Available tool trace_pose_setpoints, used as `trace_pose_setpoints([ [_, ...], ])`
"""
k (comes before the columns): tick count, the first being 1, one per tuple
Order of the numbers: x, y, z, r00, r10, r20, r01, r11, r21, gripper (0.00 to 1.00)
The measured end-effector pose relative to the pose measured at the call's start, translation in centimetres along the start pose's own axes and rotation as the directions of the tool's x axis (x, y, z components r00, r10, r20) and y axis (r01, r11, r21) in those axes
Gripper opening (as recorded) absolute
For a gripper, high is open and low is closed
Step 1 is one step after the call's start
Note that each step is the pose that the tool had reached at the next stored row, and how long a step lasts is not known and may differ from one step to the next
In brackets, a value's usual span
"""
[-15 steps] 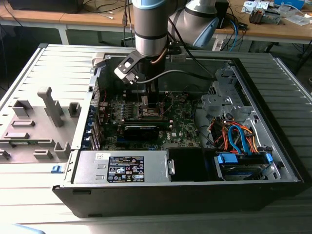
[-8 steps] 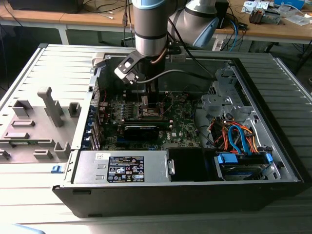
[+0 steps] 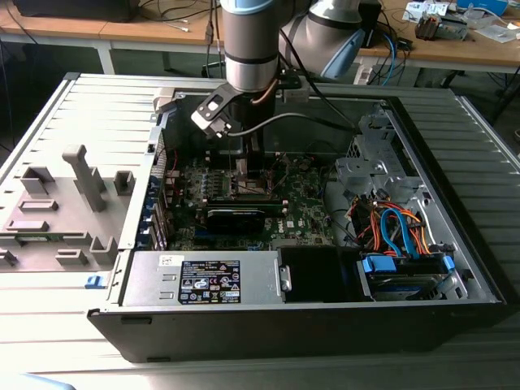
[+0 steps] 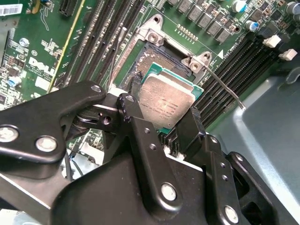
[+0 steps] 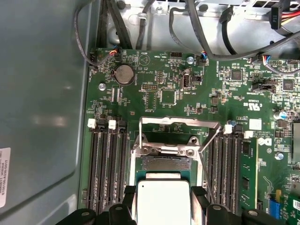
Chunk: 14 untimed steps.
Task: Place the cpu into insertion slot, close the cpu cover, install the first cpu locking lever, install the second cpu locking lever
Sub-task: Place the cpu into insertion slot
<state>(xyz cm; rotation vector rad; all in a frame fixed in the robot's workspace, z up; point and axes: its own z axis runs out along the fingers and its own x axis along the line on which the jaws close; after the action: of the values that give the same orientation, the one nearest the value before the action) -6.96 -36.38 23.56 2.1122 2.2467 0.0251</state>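
Your gripper (image 4: 160, 111) clasped the cpu (image 4: 166, 96) between its black fingers (image 4: 132, 117), the silvery chip tilted over the insertion slot (image 4: 143, 63), whose brownish contact field lay bare beyond the fingertips. A thin metal lever (image 4: 226, 86) jutted out beside the gripper, across long black memory slots (image 4: 234, 65) on the green motherboard (image 4: 51, 28).

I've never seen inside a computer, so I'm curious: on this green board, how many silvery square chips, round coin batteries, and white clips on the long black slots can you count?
cpu, held between the fingers: 1
coin battery: 1
white clips, in the first wrist view: 4
Total: 6
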Motion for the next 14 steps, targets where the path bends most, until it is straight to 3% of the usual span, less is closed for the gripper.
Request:
trace_pose_setpoints([
  [14, 0.05, 0.00, 0.62, 1.0000, 0.000, 0.0002, 0.000, 1.0000, 0.0000, 0.55],
])
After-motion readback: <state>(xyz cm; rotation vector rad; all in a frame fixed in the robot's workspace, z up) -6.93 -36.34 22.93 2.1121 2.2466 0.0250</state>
